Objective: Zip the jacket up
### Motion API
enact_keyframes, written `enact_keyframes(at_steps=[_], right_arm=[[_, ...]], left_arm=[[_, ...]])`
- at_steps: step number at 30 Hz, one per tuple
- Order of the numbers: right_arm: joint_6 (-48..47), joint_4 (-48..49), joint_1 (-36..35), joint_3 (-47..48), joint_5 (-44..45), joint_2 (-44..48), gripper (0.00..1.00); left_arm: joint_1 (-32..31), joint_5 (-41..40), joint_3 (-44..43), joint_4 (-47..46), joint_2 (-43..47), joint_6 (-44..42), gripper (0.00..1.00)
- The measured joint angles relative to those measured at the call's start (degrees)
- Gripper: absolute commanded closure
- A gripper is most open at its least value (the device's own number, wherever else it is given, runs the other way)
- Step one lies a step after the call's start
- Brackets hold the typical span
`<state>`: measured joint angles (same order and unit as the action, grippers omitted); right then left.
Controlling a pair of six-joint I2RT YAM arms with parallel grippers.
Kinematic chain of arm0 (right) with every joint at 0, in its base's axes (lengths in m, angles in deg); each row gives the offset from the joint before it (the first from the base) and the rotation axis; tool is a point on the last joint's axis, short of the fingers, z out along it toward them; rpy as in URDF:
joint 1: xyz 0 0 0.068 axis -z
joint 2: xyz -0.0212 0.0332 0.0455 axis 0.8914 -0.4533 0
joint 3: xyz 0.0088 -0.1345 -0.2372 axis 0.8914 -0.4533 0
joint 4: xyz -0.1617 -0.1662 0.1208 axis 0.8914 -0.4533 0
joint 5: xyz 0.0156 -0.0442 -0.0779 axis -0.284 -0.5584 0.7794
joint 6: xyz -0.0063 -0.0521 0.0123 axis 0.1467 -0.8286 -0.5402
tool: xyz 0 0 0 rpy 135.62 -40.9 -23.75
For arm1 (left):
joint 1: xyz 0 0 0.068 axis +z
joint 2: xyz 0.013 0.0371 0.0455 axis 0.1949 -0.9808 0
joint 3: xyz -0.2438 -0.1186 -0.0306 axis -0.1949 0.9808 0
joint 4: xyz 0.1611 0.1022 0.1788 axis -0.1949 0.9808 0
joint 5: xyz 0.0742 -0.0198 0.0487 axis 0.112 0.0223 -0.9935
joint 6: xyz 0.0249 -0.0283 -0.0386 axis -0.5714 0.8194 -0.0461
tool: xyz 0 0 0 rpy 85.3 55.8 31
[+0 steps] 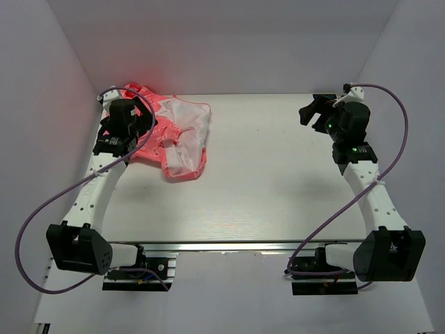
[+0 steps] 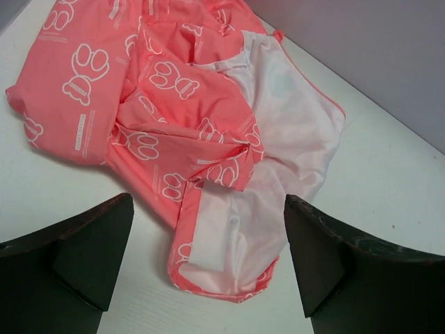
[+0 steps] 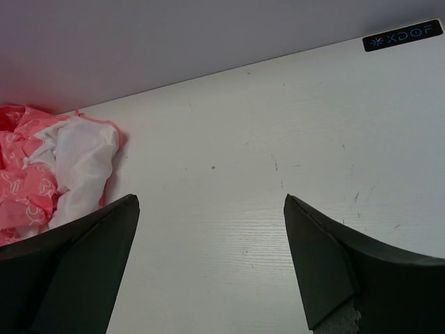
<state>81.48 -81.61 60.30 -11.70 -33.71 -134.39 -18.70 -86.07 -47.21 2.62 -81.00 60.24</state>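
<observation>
The coral-pink jacket (image 1: 177, 136) lies crumpled at the table's far left, white lining showing on its right side. In the left wrist view the jacket (image 2: 174, 125) shows white printed shapes and an open white-lined flap; I cannot make out the zipper. My left gripper (image 1: 119, 126) hovers over the jacket's left part, open and empty (image 2: 208, 209). My right gripper (image 1: 314, 111) is open and empty at the far right, well away from the jacket. The jacket shows at the left edge of the right wrist view (image 3: 55, 174).
White walls enclose the table on the left, back and right. A black label (image 3: 402, 35) sits on the table's far edge. Purple cables loop beside both arms. Bare table (image 1: 278, 181) lies between the jacket and the right arm.
</observation>
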Motion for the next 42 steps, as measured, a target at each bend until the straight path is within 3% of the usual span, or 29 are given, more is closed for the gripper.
enact_keyframes(at_steps=[6, 13, 25, 29, 30, 34, 42], right_arm=[[-0.7, -0.3, 0.0, -0.7, -1.0, 0.3, 0.11], [-1.9, -8.3, 0.0, 3.7, 0.8, -4.3, 0.11], [-3.1, -16.2, 0.0, 8.8, -5.4, -11.4, 0.11], [-3.2, -16.5, 0.0, 8.8, -5.8, -11.4, 0.11], [-3.3, -16.7, 0.0, 8.8, -5.8, -11.4, 0.11], [-3.7, -17.5, 0.0, 8.8, -5.7, -11.4, 0.11], [-4.0, -17.8, 0.0, 8.8, -6.3, -11.4, 0.11]], left_arm=[[0.0, -0.3, -1.9, 2.2, -2.4, 0.3, 0.02], [0.6, -0.3, -12.3, 1.9, -15.7, -1.5, 0.02], [3.7, 10.5, -44.7, 0.4, -57.4, -6.2, 0.02], [3.6, 12.5, -51.5, 2.2, -66.7, -6.2, 0.02], [3.6, 12.6, -52.2, 2.5, -67.9, -6.2, 0.05], [3.6, 13.4, -52.0, 2.3, -68.1, -6.1, 1.00], [3.8, 23.7, -42.9, -1.4, -61.6, -7.5, 1.00]])
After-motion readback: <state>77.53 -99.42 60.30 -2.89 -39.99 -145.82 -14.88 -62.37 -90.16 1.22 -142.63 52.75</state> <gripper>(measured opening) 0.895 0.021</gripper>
